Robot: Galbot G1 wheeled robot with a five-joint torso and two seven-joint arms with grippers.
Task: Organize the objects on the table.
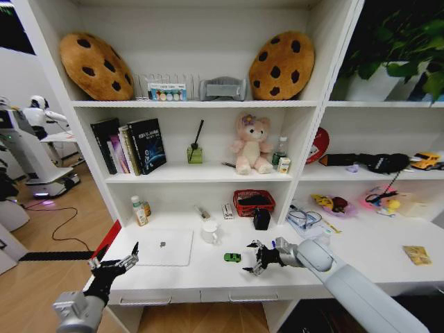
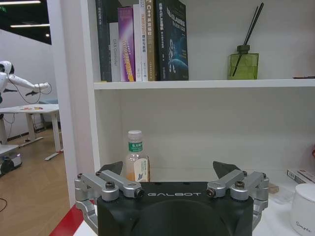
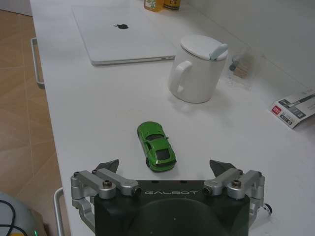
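Observation:
On the white desk (image 1: pixel 208 276) lies a closed silver laptop (image 1: pixel 163 247) (image 3: pixel 125 34). Right of it, a small green-and-black toy car (image 1: pixel 232 257) (image 3: pixel 156 146) rests on the desktop. My right gripper (image 1: pixel 255 261) (image 3: pixel 165 168) hovers low just right of the car, open, with the car a little ahead of its fingertips and untouched. At the desk's front left corner my left gripper (image 1: pixel 115 266) (image 2: pixel 168 169) stands open and holds nothing. A flat yellow packet (image 1: pixel 417 254) lies at the far right.
A white lidded mug (image 1: pixel 209 232) (image 3: pixel 197 69) stands between the laptop and the car. Behind them are a bottle (image 1: pixel 139 210) (image 2: pixel 136 156), a red basket (image 1: pixel 254 202) and a black object (image 1: pixel 261 218). Shelves with books (image 2: pixel 142 42) rise behind the desk.

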